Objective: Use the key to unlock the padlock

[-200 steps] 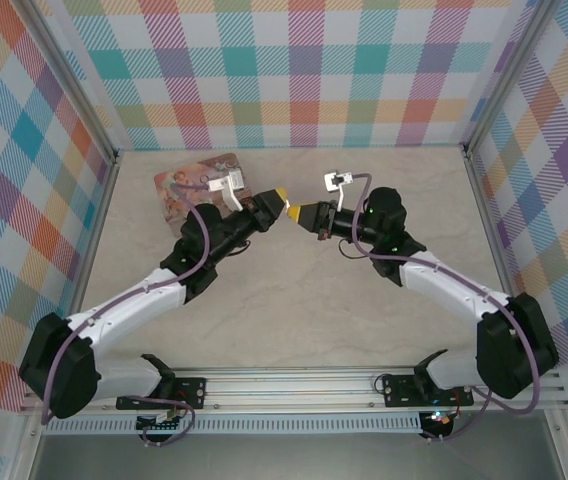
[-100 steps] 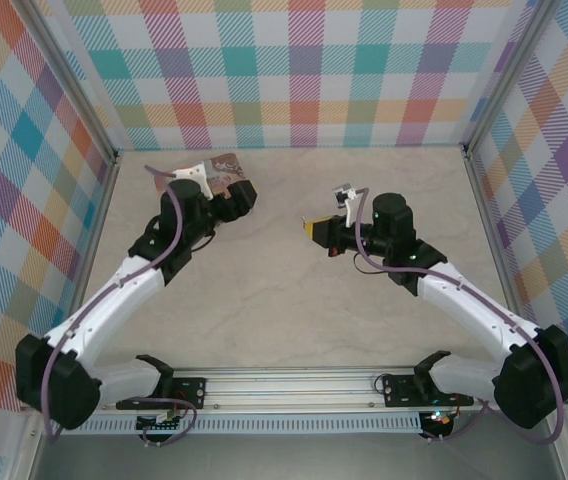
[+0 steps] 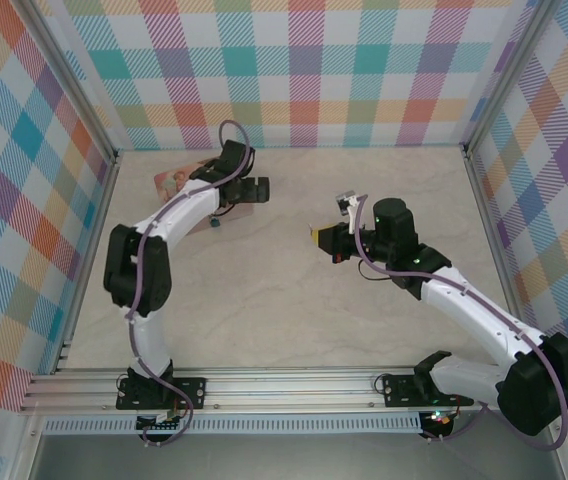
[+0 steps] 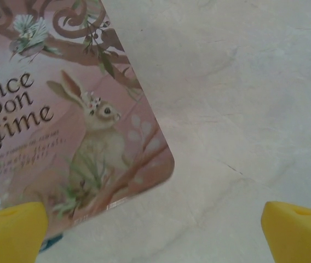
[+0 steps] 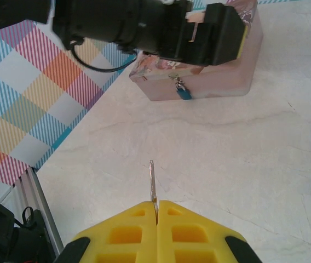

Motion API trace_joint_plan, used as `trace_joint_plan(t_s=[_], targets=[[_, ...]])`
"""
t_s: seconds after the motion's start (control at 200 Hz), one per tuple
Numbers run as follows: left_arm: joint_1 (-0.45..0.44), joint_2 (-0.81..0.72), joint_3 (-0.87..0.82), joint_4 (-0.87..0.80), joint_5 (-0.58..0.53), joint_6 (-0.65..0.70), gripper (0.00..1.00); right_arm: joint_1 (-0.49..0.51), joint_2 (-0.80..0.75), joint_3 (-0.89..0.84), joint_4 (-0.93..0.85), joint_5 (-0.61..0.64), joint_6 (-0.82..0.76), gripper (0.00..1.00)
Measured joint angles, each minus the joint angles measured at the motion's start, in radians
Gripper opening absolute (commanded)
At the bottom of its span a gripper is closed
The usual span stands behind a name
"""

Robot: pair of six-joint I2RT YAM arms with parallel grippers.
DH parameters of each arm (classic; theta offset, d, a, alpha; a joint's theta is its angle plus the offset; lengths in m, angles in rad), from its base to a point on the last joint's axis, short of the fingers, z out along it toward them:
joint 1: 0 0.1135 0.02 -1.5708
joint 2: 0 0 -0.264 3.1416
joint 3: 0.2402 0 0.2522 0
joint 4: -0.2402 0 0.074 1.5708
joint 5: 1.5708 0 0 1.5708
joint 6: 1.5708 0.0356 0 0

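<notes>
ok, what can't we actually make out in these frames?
Keyhole of the tiny blue-teal padlock: too small in the right wrist view, a mere speck from the top.
Head of the thin silver-grey metal key: hidden inside the shut right gripper, right wrist view.
Pink illustrated tin box: cut off by the left wrist frame edge, partly covered by the left arm from above.

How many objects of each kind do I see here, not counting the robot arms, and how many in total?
pink tin box: 1
padlock: 1
key: 1
Total: 3
</notes>
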State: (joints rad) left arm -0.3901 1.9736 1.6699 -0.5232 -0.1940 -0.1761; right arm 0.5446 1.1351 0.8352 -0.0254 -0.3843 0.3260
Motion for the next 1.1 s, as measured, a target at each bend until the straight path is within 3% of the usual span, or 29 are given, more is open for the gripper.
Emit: trace_joint_plan(t_s=[0.285,0.505,0.735,1.1], targets=[[0.002,0.194,0.2,-0.057,-0.023,0.038,1.0,0.0,-0.007,-0.011,-0.007,0.01,-0.002,0.0],[-0.002,0.217,0.217,-0.066,-0.006,0.043,1.0,0.0,-0.007,-0.012,-0.007,0.01,-0.002,0.0],[-0.031,0.184,0.153,-0.031,-0.02,0.042,1.0,0.0,-0.006,-0.012,-0.007,0.01,-0.002,0.0],[-0.164,0.04,-0.075,0.036,-0.063,-0.036,1.0,-0.009,-0.018,-0.012,-0.068,0.056,-0.002,0.0]])
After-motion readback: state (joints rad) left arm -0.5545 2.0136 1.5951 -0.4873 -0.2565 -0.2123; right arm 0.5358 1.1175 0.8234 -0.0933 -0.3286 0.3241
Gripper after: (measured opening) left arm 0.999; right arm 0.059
